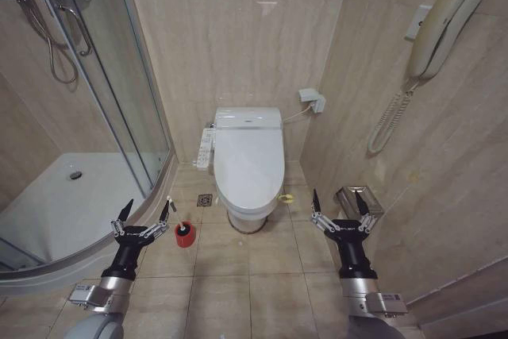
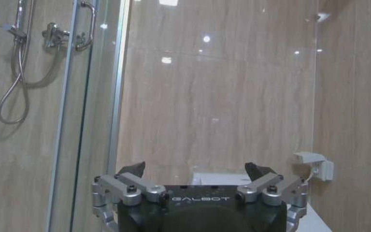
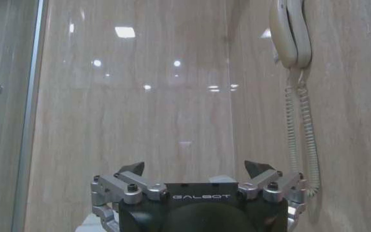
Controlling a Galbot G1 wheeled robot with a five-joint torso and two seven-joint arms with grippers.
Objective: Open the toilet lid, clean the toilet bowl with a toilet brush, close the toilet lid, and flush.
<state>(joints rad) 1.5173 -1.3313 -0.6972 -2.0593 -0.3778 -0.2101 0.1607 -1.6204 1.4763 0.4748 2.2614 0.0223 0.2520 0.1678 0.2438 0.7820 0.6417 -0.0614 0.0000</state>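
**One toilet, one brush, two waiting grippers**

One floor-standing toilet sits against the far tiled wall, and its toilet lid (image 1: 248, 160) is down: a single glossy white oval of smooth plastic covering the toilet bowl (image 1: 248, 217), of which a rounded white ceramic base shows below. A yellow-green band (image 1: 286, 198) lies on the floor to the right of the bowl. One long white button panel (image 1: 205, 148) hangs along the bowl's left side.

One toilet brush (image 1: 171, 209), a thin pale stick, stands tilted in one small round red holder cup (image 1: 184, 234) on the beige floor tiles, left of the bowl and just beside the left gripper (its dark head is hidden in the cup).

Two grippers hang low at either side of the toilet, both short of it. The left gripper (image 1: 143, 210) has its black fingers spread wide and holds nothing; the right gripper (image 1: 340, 203) is likewise spread and bare.

One curved glass shower enclosure (image 1: 87, 77) stands on the left; one cream wall telephone (image 1: 441, 31) with a coiled cord hangs on the right wall.
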